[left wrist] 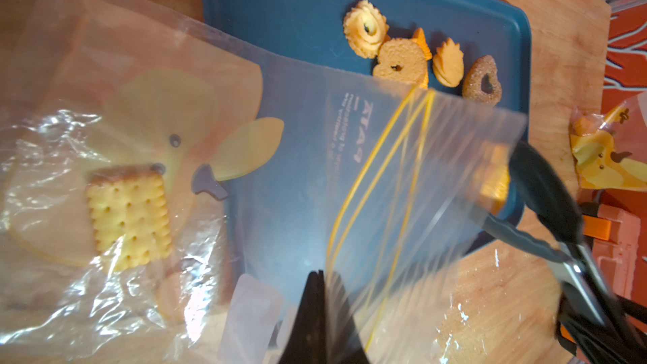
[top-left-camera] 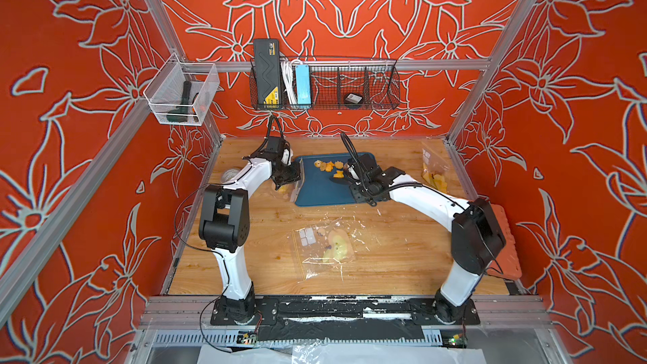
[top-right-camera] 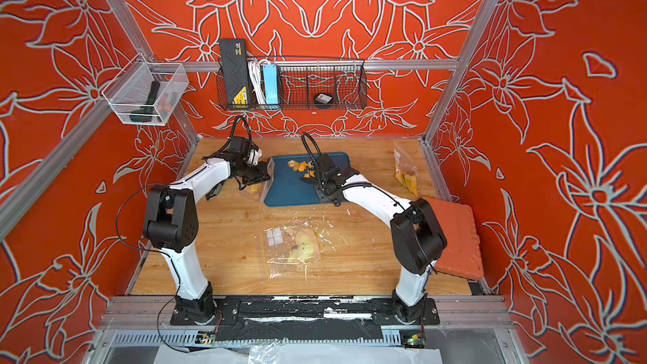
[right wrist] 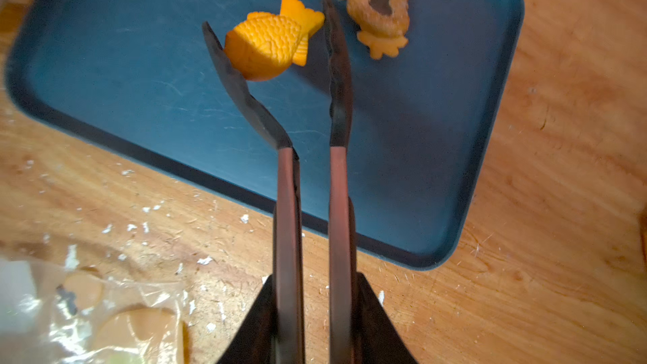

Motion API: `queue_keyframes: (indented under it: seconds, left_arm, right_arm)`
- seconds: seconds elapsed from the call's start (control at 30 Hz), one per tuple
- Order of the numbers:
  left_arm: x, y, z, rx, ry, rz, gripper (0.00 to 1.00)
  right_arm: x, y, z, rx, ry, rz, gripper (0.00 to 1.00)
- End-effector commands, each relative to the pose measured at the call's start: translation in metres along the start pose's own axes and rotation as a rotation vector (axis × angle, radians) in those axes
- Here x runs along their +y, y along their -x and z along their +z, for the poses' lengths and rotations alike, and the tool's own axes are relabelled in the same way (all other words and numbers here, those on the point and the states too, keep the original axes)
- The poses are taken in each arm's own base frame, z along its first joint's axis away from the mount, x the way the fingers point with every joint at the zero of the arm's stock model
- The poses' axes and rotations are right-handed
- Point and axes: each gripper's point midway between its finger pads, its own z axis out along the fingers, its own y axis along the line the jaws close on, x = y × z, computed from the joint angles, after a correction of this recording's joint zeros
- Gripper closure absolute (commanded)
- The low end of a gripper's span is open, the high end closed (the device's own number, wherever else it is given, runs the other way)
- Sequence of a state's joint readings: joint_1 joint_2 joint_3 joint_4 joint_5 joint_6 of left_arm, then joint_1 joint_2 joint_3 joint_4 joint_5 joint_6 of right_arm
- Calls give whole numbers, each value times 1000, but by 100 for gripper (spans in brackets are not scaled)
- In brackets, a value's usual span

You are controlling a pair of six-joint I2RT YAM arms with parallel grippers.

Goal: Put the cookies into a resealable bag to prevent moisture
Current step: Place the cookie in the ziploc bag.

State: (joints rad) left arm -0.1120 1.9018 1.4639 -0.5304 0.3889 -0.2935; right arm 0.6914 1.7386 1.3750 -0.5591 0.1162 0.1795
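Several cookies [top-left-camera: 327, 166] lie on a blue tray [top-left-camera: 315, 194]; the same tray [right wrist: 122, 82] shows in the right wrist view. My right gripper [right wrist: 315, 278] is shut on a pair of tongs [right wrist: 287, 183]. The tong tips straddle an orange fish cookie [right wrist: 266, 47], and one tip touches it. A heart cookie [right wrist: 380, 5] lies just beyond. My left gripper [left wrist: 320, 273] is shut on the edge of the clear resealable bag [left wrist: 385, 169] at the tray's left side, holding its mouth up. A square cracker [left wrist: 129, 218] lies inside the bag.
A second clear bag [top-left-camera: 324, 246] with a yellow print lies on the wooden table in front of the tray. Another printed bag [top-left-camera: 434, 169] sits at the far right. An orange-red case [top-left-camera: 504, 243] leans at the right edge. A wire basket [top-left-camera: 325, 85] hangs on the back wall.
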Motion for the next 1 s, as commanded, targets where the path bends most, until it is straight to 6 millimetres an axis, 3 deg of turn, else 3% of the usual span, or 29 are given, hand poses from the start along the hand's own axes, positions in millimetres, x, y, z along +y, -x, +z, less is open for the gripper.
queue_keyframes:
  seconds: [0.0,0.23,0.4,0.67,0.97]
  left_arm:
    - [-5,1,1,13,-34,17,100]
    - [-7,-2,5,30,-51,18,100]
    - [-9,-2,5,33,-59,20,100]
    - [-10,-2,4,33,-65,22,100]
    - [-11,-2,4,33,-66,22,100]
  right_arm:
    - [24,31,-22,-129,25,-113,68]
    - [64,60,-41,-214,58,-263,68]
    - [73,65,-37,-206,53,-297,69]
    - [69,59,-14,-139,-31,-367,69]
    - [58,51,-5,-93,-147,-417,70]
